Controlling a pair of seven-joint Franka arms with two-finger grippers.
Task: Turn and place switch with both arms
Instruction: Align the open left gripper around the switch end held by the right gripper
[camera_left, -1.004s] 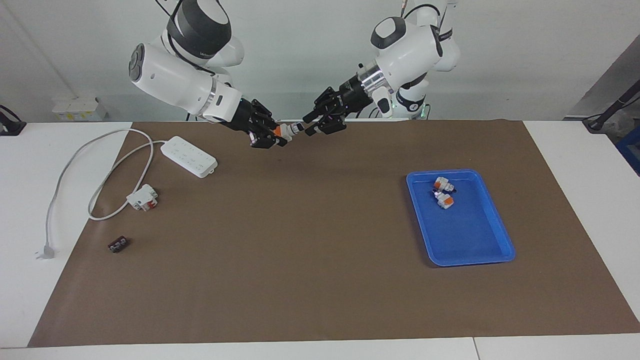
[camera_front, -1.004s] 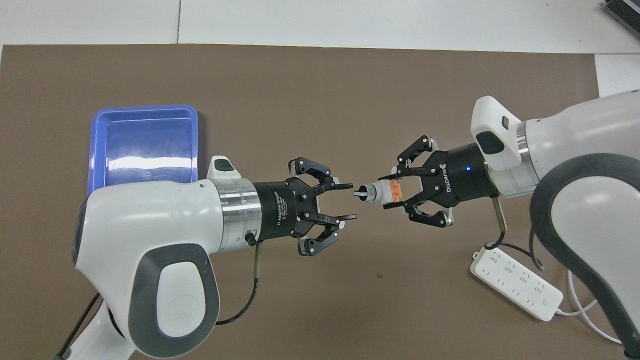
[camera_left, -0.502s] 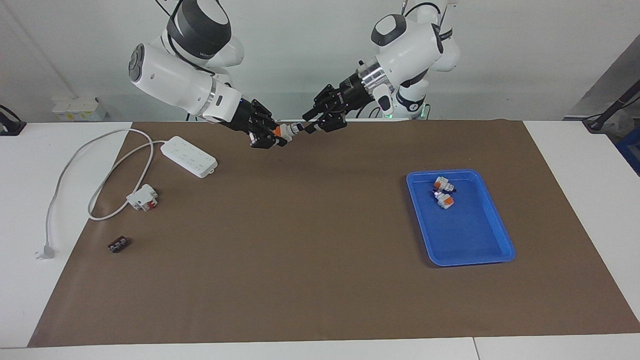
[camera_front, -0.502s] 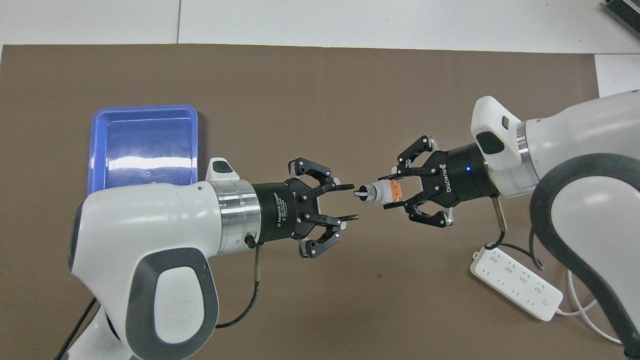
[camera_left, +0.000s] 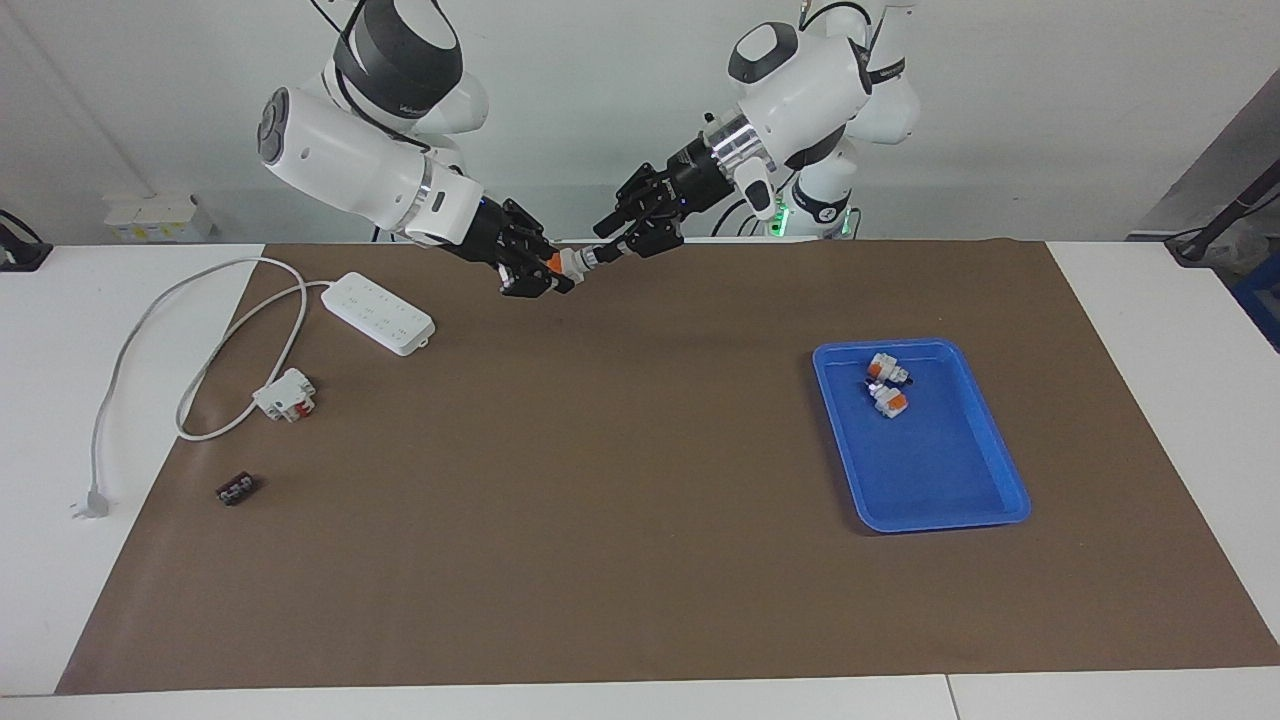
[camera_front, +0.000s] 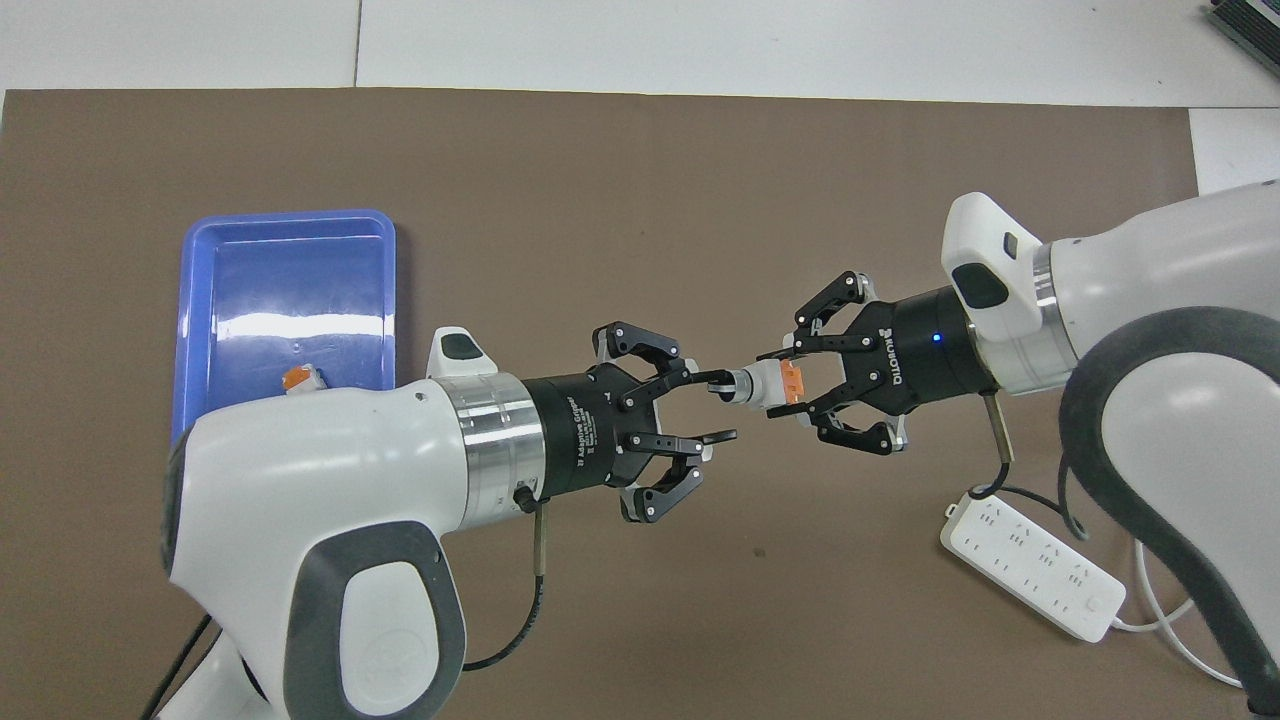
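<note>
change: left gripper is closing in on the switch since a second ago; its fingertips are now reaching the black knob tip instead of stopping short. Right gripper is holding the same spot.
right gripper: clamped on the switch's orange block, up in the air over the brown mat, knob end pointing at the left gripper.
left gripper: fingers apart, one finger lying alongside the knob tip, the other sitting clear below it in the overhead view. Can't tell if it's actually touching the knob.
switch: hanging between the two grippers, above the middle of the mat, roughly horizontal.
tray: blue tray sitting toward the left arm's end, two more small orange-and-white switches lying in its robot-side part, just beside each other.
power strip: white strip lying toward the right arm's end, its cable looping out to a plug on the white table.
other bits: white-and-red block lying by the cable loop; small black piece lying farther from the robots than that.
obstruction: in the overhead view the left arm's body is covering most of the tray's robot-side part; only one orange bit is peeking out there.
</note>
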